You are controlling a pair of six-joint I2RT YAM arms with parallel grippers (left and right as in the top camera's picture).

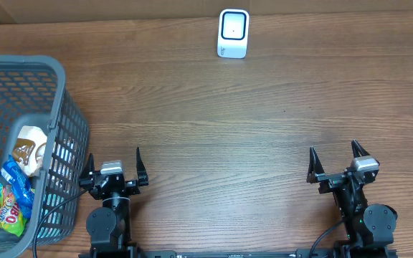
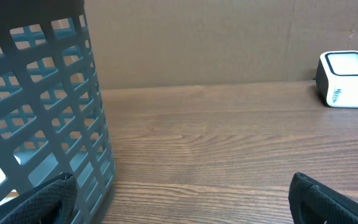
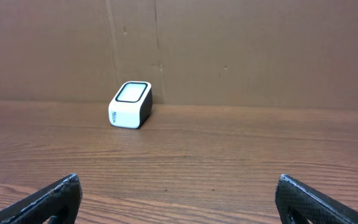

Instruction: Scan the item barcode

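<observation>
A white barcode scanner [image 1: 233, 34] with a dark window stands at the far edge of the table; it also shows as the scanner [image 2: 348, 79] and the scanner [image 3: 130, 105] in the wrist views. Several snack packets [image 1: 16, 188] lie inside the grey basket [image 1: 67, 115] at the left. My left gripper [image 1: 113, 166] is open near the front edge, just right of the basket, holding nothing. My right gripper [image 1: 339, 163] is open at the front right, empty too.
A brown cardboard wall [image 3: 229, 50] backs the wooden table. The basket wall [image 2: 42, 106] fills the left of the left wrist view, close to the left finger.
</observation>
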